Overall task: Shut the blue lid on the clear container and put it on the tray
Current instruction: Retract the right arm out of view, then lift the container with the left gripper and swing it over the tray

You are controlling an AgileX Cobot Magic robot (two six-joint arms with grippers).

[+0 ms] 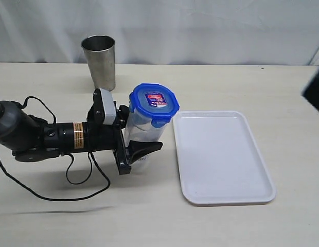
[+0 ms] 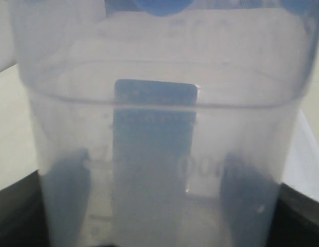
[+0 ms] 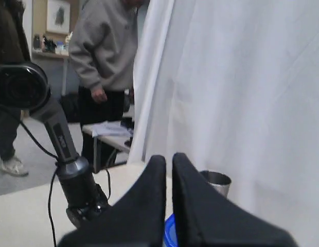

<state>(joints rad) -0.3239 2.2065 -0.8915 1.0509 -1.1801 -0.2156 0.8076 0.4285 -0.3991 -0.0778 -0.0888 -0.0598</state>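
Note:
The clear container (image 1: 140,129) stands upright on the table, just left of the white tray (image 1: 221,154). The blue lid (image 1: 154,103) sits on top of it, its red-and-white sticker facing up. My left gripper (image 1: 146,135) lies low along the table, its jaws closed against the container's lower sides. In the left wrist view the container (image 2: 159,128) fills the frame, and the dark fingers (image 2: 64,206) show through its wall. My right gripper (image 3: 169,157) is raised above the scene, shut with nothing in it. An edge of the blue lid (image 3: 169,232) shows below it.
A grey steel cup (image 1: 100,62) stands behind the container near the back of the table. The left arm's black cable (image 1: 82,180) loops over the table in front of that arm. A dark part of the right arm (image 1: 316,91) shows at the right edge.

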